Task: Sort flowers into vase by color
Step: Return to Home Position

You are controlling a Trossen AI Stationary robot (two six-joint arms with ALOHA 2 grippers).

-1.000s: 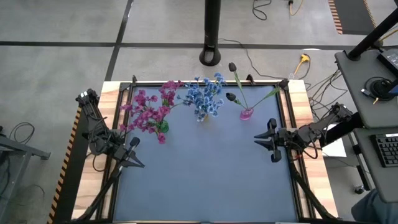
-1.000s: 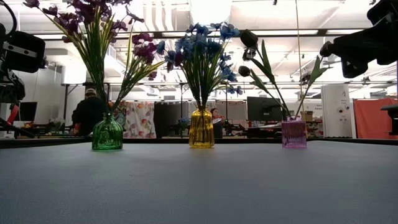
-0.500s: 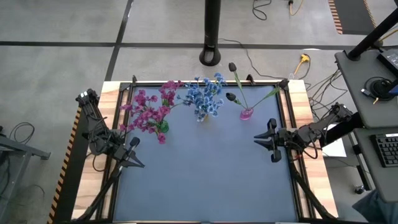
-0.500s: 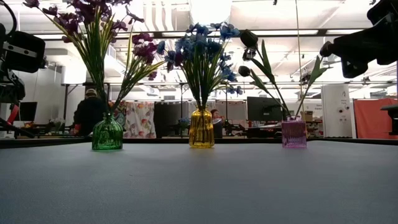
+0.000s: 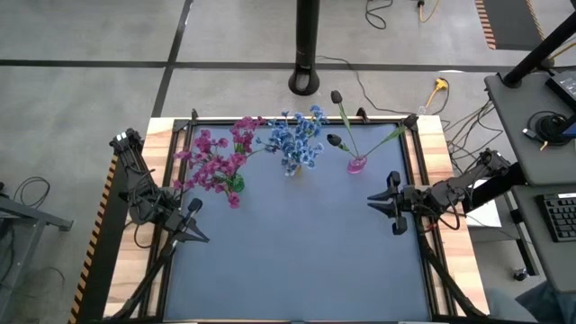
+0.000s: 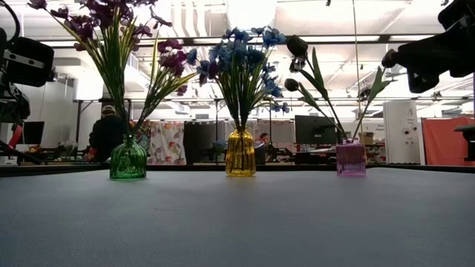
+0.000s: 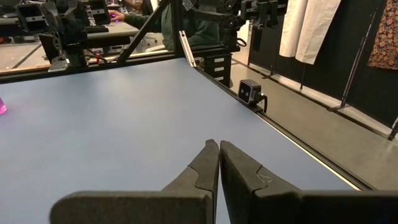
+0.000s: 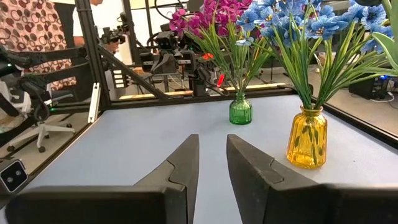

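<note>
My left pincer (image 7: pixel 217 146) hangs over the left edge of the table (image 5: pixel 297 270), about halfway along that side, with its two fingers pressed together and nothing between them. My right pincer (image 8: pixel 211 142) hangs over the right edge, facing inward across the table, its fingers a narrow gap apart and holding nothing.

All the flowers stand in a row along the far edge. The magenta flowers (image 5: pixel 214 162) are in the green vase (image 6: pixel 128 158) on the left, the blue flowers (image 5: pixel 297 139) in the yellow vase (image 6: pixel 240 153) in the middle, and the dark buds (image 6: pixel 297 46) in the pink vase (image 6: pixel 350 159) on the right. The magenta sprays spread wide and lean out towards my left arm, coming near it in the high view. The buds' long stems tilt back past the far edge. The pink vase is the one nearest my right pincer, but the two stay apart.

From that row to the near edge, and between my two pincers, stretches the flat blue-grey top. A wooden border (image 5: pixel 434 135) frames it, and a small camera (image 7: pixel 250 91) sits at one edge. Beyond the far edge, a person (image 6: pixel 106 133) is in the room behind.
</note>
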